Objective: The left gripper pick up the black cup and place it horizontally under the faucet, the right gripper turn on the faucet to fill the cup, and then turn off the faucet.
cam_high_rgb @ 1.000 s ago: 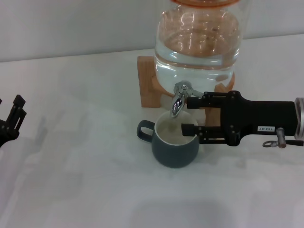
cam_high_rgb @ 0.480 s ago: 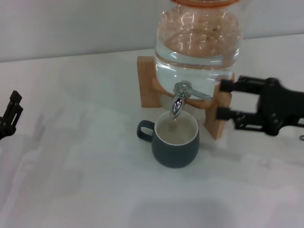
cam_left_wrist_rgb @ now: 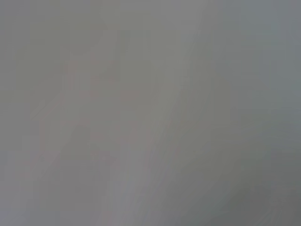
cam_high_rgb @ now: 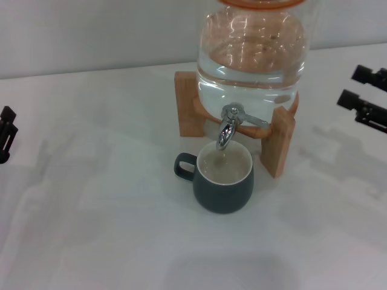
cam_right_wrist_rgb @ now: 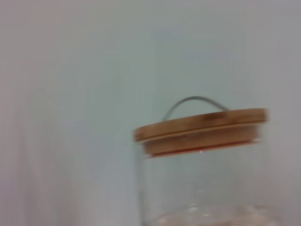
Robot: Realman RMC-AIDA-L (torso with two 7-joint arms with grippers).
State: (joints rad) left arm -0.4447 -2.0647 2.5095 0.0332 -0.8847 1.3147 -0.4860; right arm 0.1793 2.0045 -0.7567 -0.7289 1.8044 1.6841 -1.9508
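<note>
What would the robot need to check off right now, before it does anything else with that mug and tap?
1. Black cup upright under the faucet spout: ok.
2. Liquid in cup: ok, some shows.
3. Faucet off: cannot tell.
4. Right tool clear of the faucet: ok, out at the table's right edge.
5. Left tool clear of the cup: ok, at the far left edge.
6. Water jar seated on its wooden stand: ok.

**Setting: bare test bench, lab-style**

Plain white tabletop against blank pale wall. Only props: glass water jar on wooden stand at 12 o'clock, wooden lid, mug under the tap. No household clutter visible.
</note>
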